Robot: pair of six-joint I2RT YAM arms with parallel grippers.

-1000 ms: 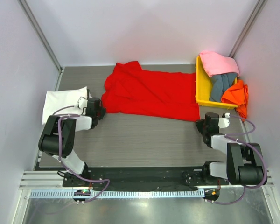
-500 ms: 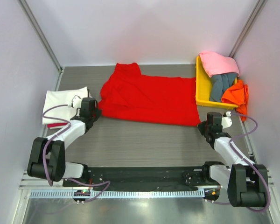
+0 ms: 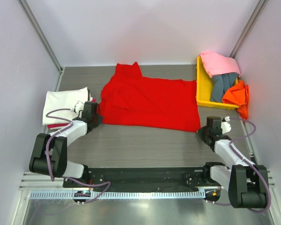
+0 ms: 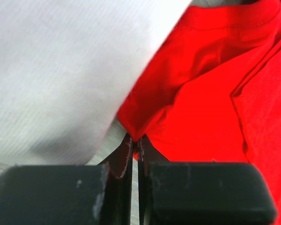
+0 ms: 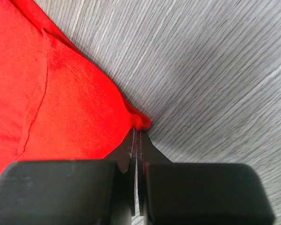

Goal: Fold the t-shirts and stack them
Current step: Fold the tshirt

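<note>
1. Red t-shirt (image 3: 150,101) lies spread flat across the middle of the tabletop (image 3: 145,143), between the two arms.
2. Left pincer (image 4: 135,141) is clamped tight on the shirt's near left corner, just beside the folded cream-white t-shirt (image 3: 61,105).
3. Right pincer (image 5: 136,136) is pinched closed on the near right corner, with cloth bunched at its tips.
4. Pink t-shirt (image 3: 219,63), grey-blue t-shirt (image 3: 222,85) and orange t-shirt (image 3: 237,96) are heaped in the yellow tray (image 3: 202,91), far right.

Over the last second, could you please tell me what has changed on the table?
The left hand and right hand, each shut on a near corner of the red shirt, pulled it taut and slightly toward the near edge, so it lies flatter. The left arm's elbow swung outward. The white shirt and the tray stayed put.
</note>
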